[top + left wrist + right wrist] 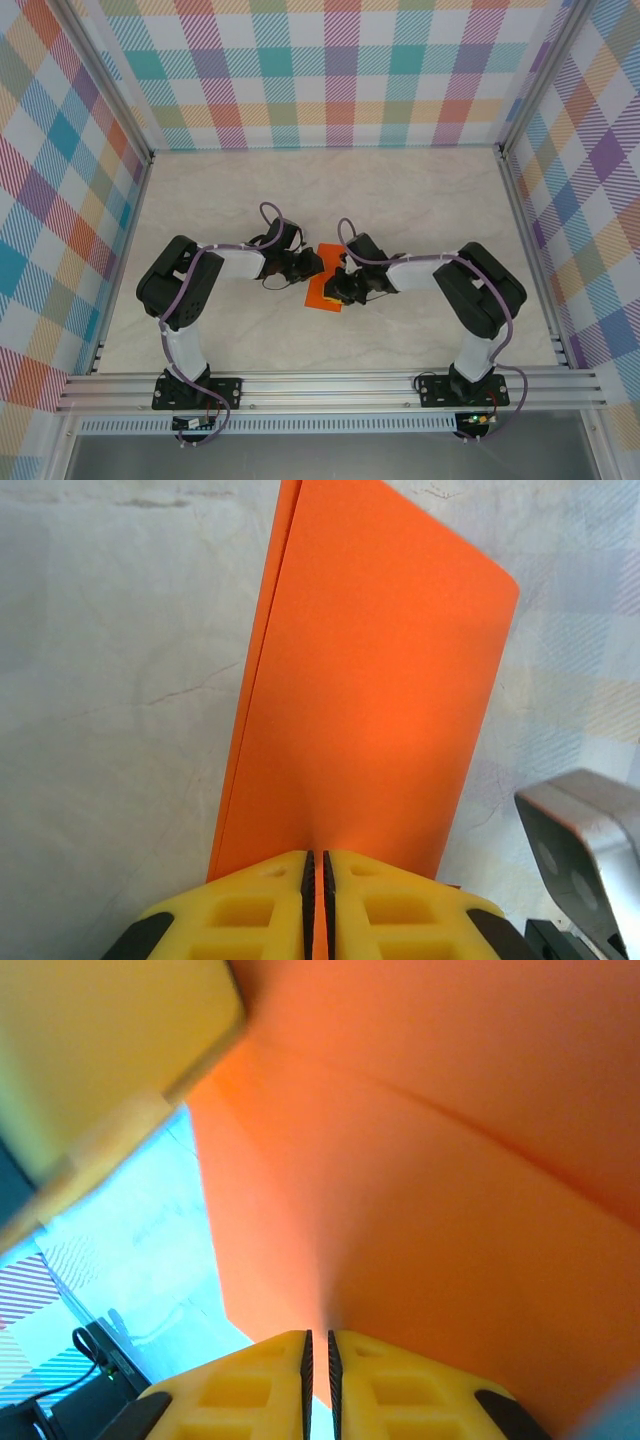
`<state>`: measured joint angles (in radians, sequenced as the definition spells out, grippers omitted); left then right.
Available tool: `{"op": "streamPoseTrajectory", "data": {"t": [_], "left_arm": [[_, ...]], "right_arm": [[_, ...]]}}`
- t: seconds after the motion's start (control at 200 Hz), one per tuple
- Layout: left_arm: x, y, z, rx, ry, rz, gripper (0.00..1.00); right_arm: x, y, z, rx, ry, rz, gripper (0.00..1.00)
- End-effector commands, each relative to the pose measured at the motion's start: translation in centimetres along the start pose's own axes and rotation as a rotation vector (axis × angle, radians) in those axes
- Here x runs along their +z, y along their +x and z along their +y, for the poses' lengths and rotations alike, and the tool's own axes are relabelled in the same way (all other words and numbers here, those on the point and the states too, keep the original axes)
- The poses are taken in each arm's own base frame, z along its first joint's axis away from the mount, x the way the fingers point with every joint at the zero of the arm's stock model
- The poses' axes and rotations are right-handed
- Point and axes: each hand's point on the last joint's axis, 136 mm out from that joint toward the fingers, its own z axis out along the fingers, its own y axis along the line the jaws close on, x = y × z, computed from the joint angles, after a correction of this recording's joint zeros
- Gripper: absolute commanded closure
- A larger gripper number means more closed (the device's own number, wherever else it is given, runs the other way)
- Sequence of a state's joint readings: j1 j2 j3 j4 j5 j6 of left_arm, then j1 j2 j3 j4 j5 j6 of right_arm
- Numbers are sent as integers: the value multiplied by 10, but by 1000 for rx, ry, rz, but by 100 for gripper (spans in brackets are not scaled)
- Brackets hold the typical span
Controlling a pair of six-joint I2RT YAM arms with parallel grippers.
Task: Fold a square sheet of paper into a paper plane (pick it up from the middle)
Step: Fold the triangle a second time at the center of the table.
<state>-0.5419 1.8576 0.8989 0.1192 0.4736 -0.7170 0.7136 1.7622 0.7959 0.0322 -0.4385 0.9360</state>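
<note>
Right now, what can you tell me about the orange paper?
The paper is thin, smooth and bright orange. It is folded over: two layers show along one edge in the left wrist view, and a soft crease crosses it in the right wrist view. It is over the middle of the table. The left gripper and the right gripper each press on top of it, jaws shut. Whether the paper touches the table I cannot tell.

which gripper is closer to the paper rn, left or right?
Neither, it's a tie: both touch it. The left gripper presses on the folded paper from its left side; the right gripper, shut, slides over it from the right.
</note>
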Motion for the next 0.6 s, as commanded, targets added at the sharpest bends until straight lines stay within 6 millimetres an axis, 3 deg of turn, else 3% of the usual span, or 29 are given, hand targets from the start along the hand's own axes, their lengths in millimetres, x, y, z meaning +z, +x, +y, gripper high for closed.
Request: {"op": "streamPoseTrajectory", "data": {"t": [0.0, 0.23, 0.42, 0.595], "left_arm": [[12, 21, 49, -55, -150, 47, 86], [11, 21, 45, -52, -137, 49, 86], [7, 17, 32, -43, -98, 44, 85], [1, 10, 18, -26, -72, 28, 84]], "right_arm": [[-10, 25, -27, 65, 68, 45, 83], [-33, 35, -31, 27, 127, 26, 81], [-48, 3, -22, 43, 117, -98, 68], [-41, -22, -16, 68, 105, -117, 61]]}}
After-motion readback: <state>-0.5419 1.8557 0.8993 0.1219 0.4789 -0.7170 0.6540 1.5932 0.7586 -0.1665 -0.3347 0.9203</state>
